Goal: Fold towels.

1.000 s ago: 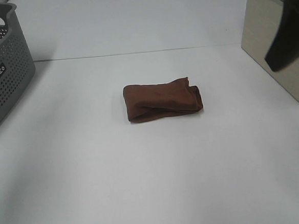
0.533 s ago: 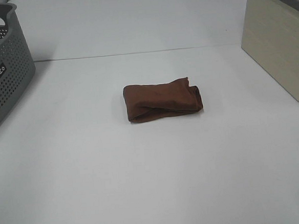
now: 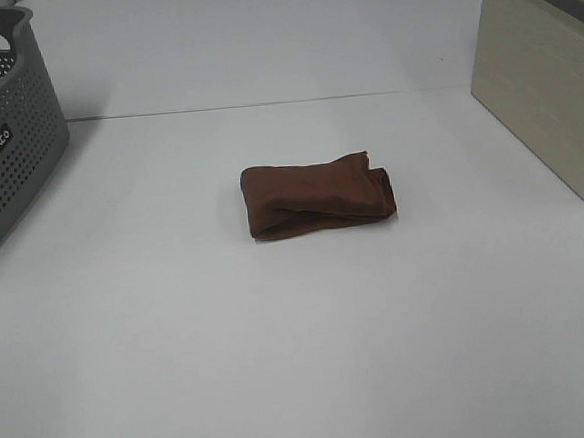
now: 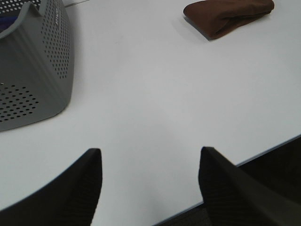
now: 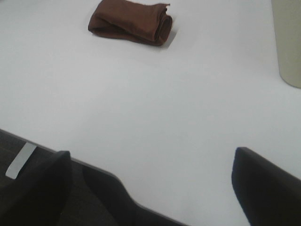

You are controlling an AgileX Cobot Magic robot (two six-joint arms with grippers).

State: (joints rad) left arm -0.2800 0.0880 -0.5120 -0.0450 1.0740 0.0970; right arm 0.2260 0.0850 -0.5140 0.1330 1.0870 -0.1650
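Observation:
The dark reddish-brown towel (image 3: 318, 195) lies folded into a small bundle on the white table (image 3: 300, 339), near the middle. It also shows in the left wrist view (image 4: 229, 14) and in the right wrist view (image 5: 131, 21). No tag shows. Neither gripper appears in the exterior high view. My left gripper (image 4: 149, 186) is open and empty, pulled back over the table's front edge, far from the towel. My right gripper (image 5: 153, 188) is open and empty, also back over the front edge.
A grey perforated basket (image 3: 6, 139) stands at the far left, also in the left wrist view (image 4: 33, 70). A beige box (image 3: 548, 81) stands at the far right, also in the right wrist view (image 5: 288, 42). A white strip (image 5: 20, 160) lies below the table's edge.
The dark arm seen at the upper right one second ago has left the exterior high view. The towel has not moved.

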